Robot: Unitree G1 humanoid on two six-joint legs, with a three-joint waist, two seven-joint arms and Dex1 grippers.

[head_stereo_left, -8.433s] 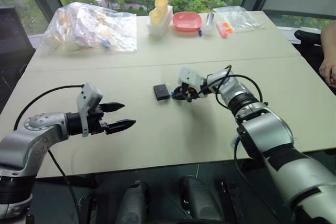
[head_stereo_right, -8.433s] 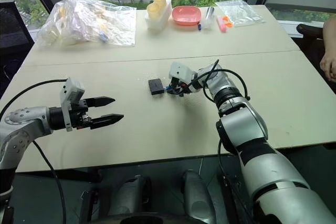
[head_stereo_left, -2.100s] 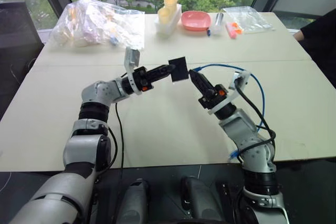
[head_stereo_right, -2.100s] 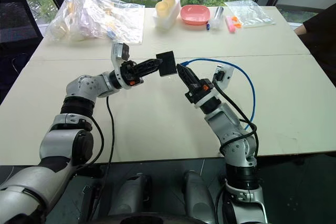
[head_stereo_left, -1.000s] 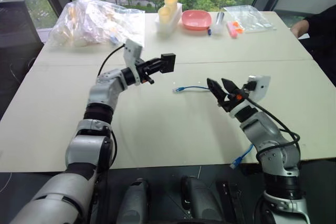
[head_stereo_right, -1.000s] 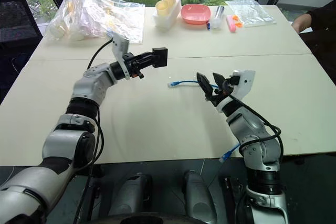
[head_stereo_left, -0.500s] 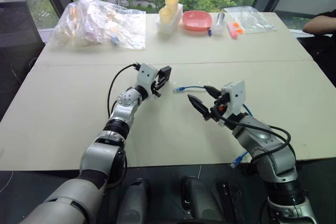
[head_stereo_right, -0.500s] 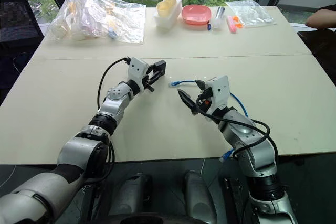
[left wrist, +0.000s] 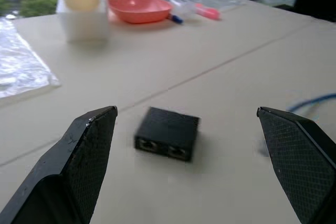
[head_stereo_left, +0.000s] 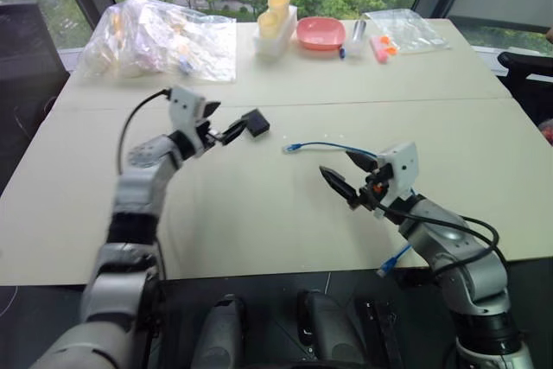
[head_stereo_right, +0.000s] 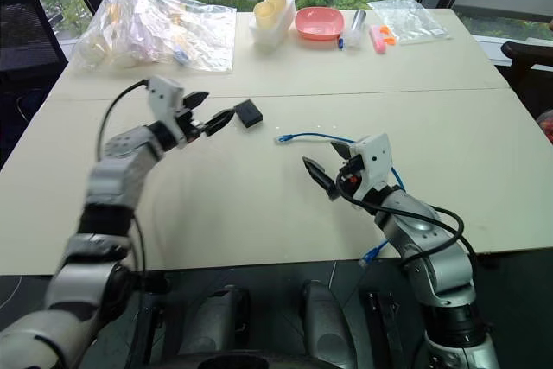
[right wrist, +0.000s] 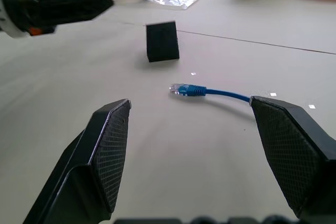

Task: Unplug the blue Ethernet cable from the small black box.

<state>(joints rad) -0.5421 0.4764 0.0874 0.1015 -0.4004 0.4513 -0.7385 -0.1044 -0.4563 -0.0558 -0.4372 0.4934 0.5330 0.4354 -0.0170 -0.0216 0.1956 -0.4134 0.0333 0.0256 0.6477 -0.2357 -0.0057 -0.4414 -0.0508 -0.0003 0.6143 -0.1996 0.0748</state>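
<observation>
Blue Ethernet cable [head_stereo_right: 346, 141], a thin light-blue cord with a small clear plastic plug at its end, now lies free on the pale beige table [head_stereo_left: 259, 213], no longer joined to the small flat matte-black plastic box [head_stereo_left: 255, 123]. Nearest the robot, the right claw [head_stereo_left: 348, 174] hovers low over the table with its two black fingers spread wide and nothing between them; the cable runs from just beyond it toward the middle of the table, and its far tail drops over the near table edge beside the right arm. The cable's plug end points toward the box but stops well short of it, with bare table between. A little farther off, on the robot's left, the left claw [head_stereo_left: 226, 131] has just let go: half a second ago it gripped the box in the air, and now its fingers stand wide apart and the box rests on the table just ahead of them, its two empty sockets facing that claw in the left wrist view. Both claws are therefore released and empty. Judging from this, the unplugging looks complete, with cable and box set down apart. Beyond, at the far side, sit a crinkled clear plastic bag [head_stereo_left: 155, 36], a white holder with yellow cups [head_stereo_left: 275, 19] and a shallow pink dish [head_stereo_left: 321, 34], all untouched.
</observation>
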